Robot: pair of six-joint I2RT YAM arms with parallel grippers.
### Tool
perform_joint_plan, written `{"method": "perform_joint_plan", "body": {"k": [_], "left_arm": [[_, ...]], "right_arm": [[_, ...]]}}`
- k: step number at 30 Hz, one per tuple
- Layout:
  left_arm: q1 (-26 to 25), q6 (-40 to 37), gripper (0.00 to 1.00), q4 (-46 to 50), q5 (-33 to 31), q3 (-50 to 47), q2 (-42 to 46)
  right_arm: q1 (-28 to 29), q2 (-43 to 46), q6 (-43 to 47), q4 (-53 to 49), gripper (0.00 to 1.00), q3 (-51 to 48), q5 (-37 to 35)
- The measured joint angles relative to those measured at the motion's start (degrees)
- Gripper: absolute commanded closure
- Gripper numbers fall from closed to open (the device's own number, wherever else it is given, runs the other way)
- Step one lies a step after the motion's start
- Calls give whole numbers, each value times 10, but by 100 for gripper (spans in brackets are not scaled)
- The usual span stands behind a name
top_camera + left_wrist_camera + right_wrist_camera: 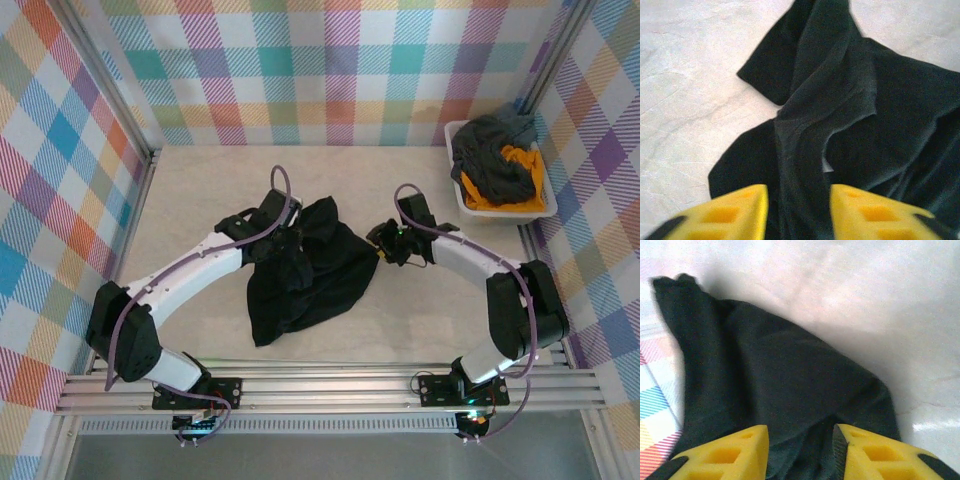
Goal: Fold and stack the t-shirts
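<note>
The left claw (799, 192) is open above a raised ridge of the black t-shirt (850, 115), the cloth visible below between its yellow fingers (735, 212) and spreading ahead of it and to its right over the pale desk (685, 75). The right claw (800, 432) likewise is open by the shirt's opposite edge, with dark fabric lying in front of it. Well beyond the right claw, at the desk's far right corner, a white tub (545, 207) holds a dark grey t-shirt (490, 160) on an orange-yellow t-shirt (500, 200).
</note>
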State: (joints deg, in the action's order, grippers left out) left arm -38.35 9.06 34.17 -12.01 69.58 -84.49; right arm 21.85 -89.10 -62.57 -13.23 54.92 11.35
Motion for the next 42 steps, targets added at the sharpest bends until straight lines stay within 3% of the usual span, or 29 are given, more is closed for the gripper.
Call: {"method": "perform_joint_plan", "body": {"k": [3,6,10,14,15,18,20,21,26,30,38,42], "left_arm": [[-39,37,23,35,-6,68,-25],[-63,68,20,61,-21,211,-123],[-63,86,14,95,-75,375,-291],[-49,96,19,125,-125,459,-429],[-42,96,24,127,-128,464,-449],[-17,94,52,131,-123,474,-495],[-3,91,88,129,-115,476,-509],[2,89,100,129,-114,476,-510],[10,64,100,115,-125,457,-484],[10,23,100,100,-117,398,-389],[10,-55,100,10,39,222,-14],[35,-47,100,-2,74,269,-9]], "right_arm": [[-2,-8,17,-4,52,30,0],[-8,-16,25,-7,49,38,-2],[-24,-12,31,-19,46,31,-4],[-43,17,36,-36,46,4,-4],[-46,26,36,-39,46,-1,-4],[-49,53,38,-47,46,-15,-3],[-49,67,38,-48,46,-24,-2],[-49,71,38,-49,46,-28,-2],[-53,67,37,-48,46,-35,9],[-54,45,14,-39,47,-34,29],[-53,21,-52,-45,47,24,40],[-49,18,-74,-39,47,65,51]]}}
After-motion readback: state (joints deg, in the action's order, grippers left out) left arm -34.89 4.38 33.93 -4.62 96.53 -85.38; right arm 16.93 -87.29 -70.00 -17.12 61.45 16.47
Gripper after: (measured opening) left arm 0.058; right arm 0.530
